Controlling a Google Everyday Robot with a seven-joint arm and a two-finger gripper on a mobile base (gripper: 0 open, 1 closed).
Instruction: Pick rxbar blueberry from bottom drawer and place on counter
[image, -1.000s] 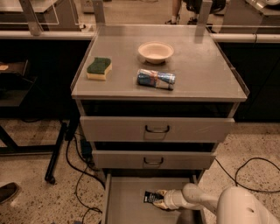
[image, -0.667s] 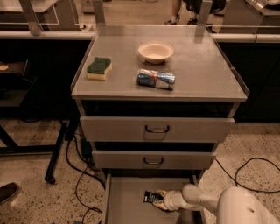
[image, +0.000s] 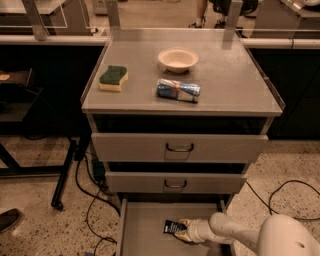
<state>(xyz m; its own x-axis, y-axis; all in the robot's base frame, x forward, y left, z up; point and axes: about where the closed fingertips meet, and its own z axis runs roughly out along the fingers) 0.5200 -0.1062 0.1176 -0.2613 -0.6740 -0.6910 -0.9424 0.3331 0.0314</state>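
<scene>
The bottom drawer (image: 142, 227) is pulled open at the foot of the grey cabinet. The rxbar blueberry (image: 174, 227), a small dark navy wrapper with white lettering, is held just above the drawer's grey floor near the middle. My gripper (image: 184, 229) reaches in from the lower right on a white arm (image: 250, 235), and its tip is at the bar's right end, holding it. The counter (image: 235, 80) is the flat grey top of the cabinet above.
On the counter stand a green and yellow sponge (image: 113, 78), a pale bowl (image: 178, 59) and a shiny blue-silver can (image: 178, 90). Two upper drawers with dark loop handles (image: 180, 148) are closed. Black cables (image: 90, 200) lie on the floor at the left.
</scene>
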